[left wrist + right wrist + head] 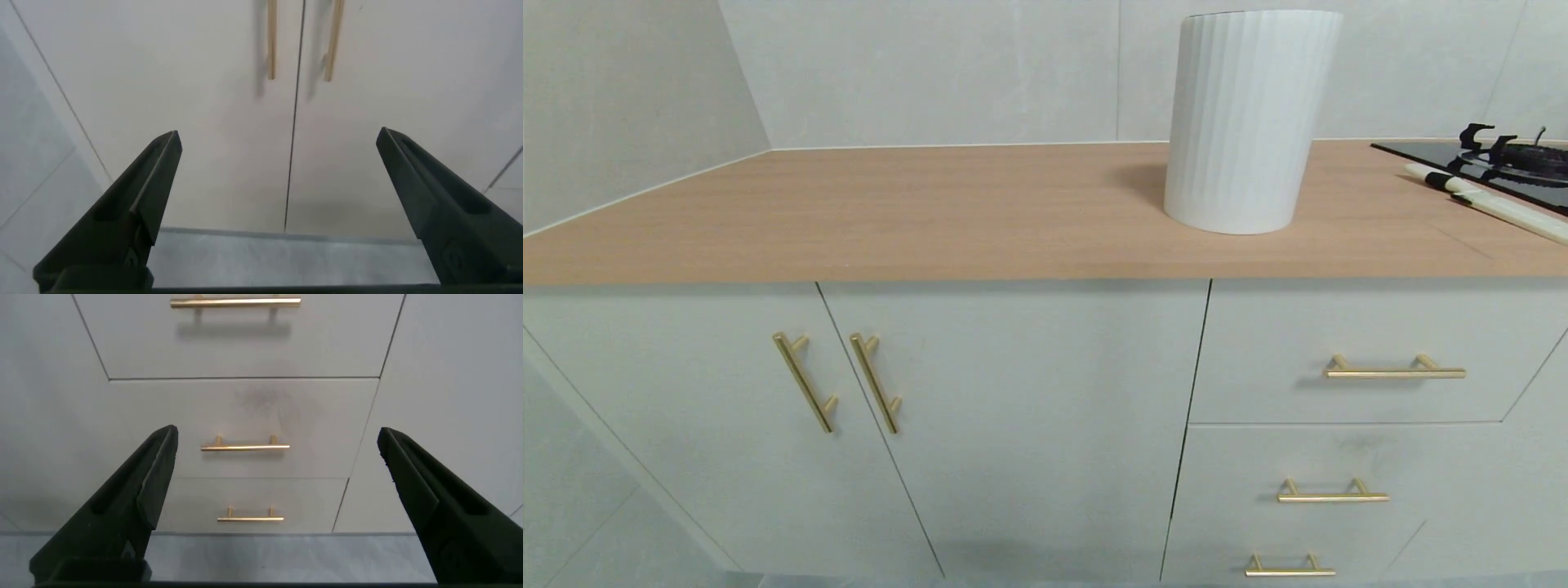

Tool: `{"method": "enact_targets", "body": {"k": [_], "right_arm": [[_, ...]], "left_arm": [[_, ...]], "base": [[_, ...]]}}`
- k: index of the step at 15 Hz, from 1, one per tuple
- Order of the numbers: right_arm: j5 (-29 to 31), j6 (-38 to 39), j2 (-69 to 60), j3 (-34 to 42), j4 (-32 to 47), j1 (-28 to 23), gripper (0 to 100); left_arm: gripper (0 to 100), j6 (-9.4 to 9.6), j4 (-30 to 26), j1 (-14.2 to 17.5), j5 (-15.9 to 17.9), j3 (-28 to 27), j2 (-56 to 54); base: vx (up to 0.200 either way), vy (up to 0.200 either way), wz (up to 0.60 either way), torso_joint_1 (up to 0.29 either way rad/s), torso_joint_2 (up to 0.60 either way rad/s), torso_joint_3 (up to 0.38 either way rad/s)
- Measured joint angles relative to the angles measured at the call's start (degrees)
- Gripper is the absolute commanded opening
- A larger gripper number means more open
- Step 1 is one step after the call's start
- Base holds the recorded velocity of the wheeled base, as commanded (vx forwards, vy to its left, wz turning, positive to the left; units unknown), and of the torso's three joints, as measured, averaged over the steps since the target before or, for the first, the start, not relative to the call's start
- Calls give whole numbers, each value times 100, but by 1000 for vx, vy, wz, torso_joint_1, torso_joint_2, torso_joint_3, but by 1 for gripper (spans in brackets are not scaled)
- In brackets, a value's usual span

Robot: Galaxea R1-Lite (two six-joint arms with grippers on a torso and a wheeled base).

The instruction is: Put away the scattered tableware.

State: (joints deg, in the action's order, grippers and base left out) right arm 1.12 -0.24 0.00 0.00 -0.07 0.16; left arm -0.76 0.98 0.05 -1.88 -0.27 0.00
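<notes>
At the upper right of the head view a tall white ribbed pot (1241, 122) stands on the wooden worktop (931, 212). At the far right edge of the frame a long pale utensil (1494, 204) with a black band lies along the near edge of a black glass hob (1429, 151); what kind of utensil it is cannot be told. A black burner grate (1515, 155) sits on the hob behind it.

Below the worktop, in the lower left of the frame, are two white cupboard doors (1029, 408) with upright brass handles (876, 382). In the lower right are three drawers (1339, 327) with level brass handles (1394, 371).

The left gripper (278, 135) is released, its two dark fingers spread wide, and faces the seam between the cupboard doors (204, 122). The right gripper (276, 430) is also spread wide and holds nothing; it faces the drawers (245, 408), with the middle drawer's handle (245, 446) between its fingers.
</notes>
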Motion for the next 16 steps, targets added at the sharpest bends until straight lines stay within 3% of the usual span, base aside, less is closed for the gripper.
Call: {"method": "enact_targets", "body": {"k": [2, 14, 16], "right_arm": [[0, 0, 0, 0, 0, 0, 100], [10, 0, 0, 0, 0, 0, 100], [10, 0, 0, 0, 0, 0, 100]], "left_arm": [[100, 0, 0, 5, -1, 0, 0], [100, -4, -2, 2, -4, 0, 0], [100, -2, -2, 2, -4, 0, 0]], "base": [[0, 0, -600, 2, 7, 2], [0, 0, 0, 0, 0, 0], [0, -200, 0, 2, 2, 2]]}}
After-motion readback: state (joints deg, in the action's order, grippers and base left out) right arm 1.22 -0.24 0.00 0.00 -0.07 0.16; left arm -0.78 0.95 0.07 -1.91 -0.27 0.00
